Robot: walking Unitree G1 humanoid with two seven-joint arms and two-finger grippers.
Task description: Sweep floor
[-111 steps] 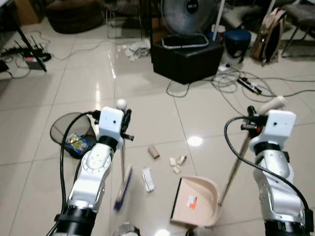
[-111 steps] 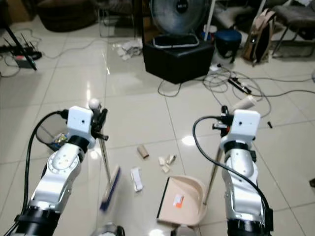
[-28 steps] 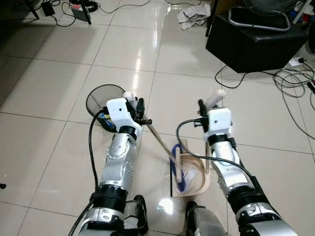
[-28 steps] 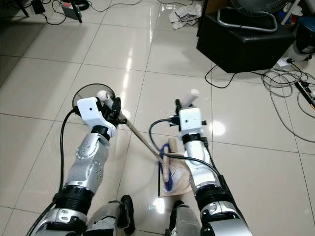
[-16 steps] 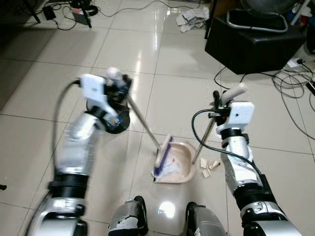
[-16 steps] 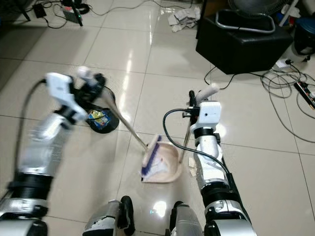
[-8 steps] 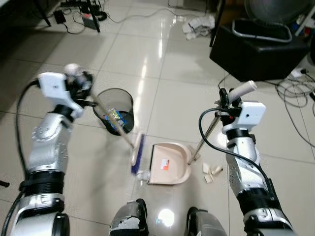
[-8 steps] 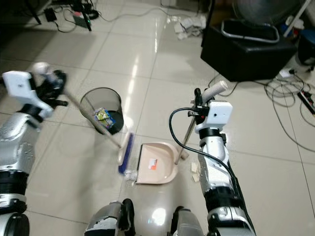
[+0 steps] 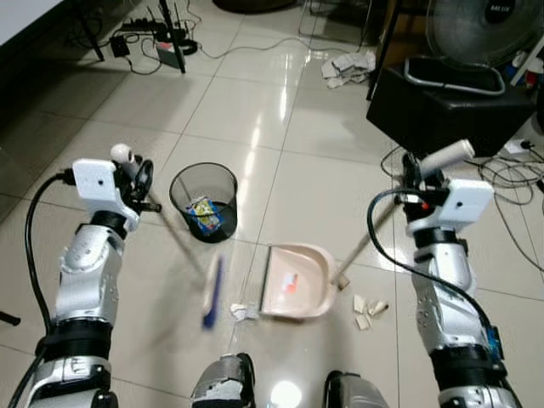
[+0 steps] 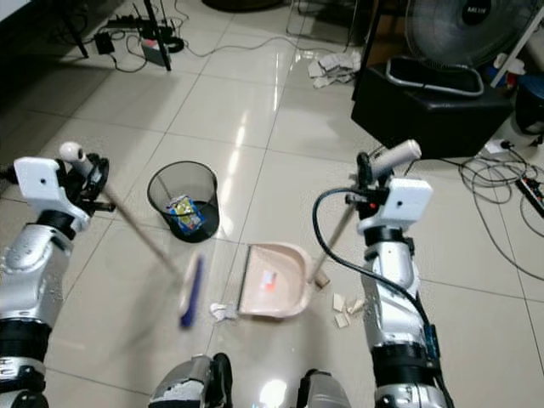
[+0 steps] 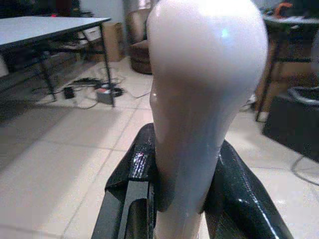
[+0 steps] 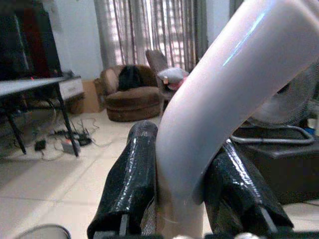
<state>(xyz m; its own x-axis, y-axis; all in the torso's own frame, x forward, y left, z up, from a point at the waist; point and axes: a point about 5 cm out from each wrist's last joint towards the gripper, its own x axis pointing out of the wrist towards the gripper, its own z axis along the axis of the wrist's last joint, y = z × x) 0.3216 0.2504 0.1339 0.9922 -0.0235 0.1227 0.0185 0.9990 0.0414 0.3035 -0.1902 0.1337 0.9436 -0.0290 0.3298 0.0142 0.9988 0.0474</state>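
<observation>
The broom (image 9: 211, 291) looks light, stiff and long, its smooth handle likely slippery, so it is best taken near the rounded top. Its blurred blue head hangs just off the floor (image 9: 255, 102), left of the dustpan (image 9: 293, 280). The left tool (image 11: 199, 199) is pinched on that handle top. The right tool (image 12: 174, 194) is clamped on the dustpan's bent handle. Paper scraps (image 9: 367, 308) lie right of the pan; a mesh bin (image 9: 204, 201) stands near.
</observation>
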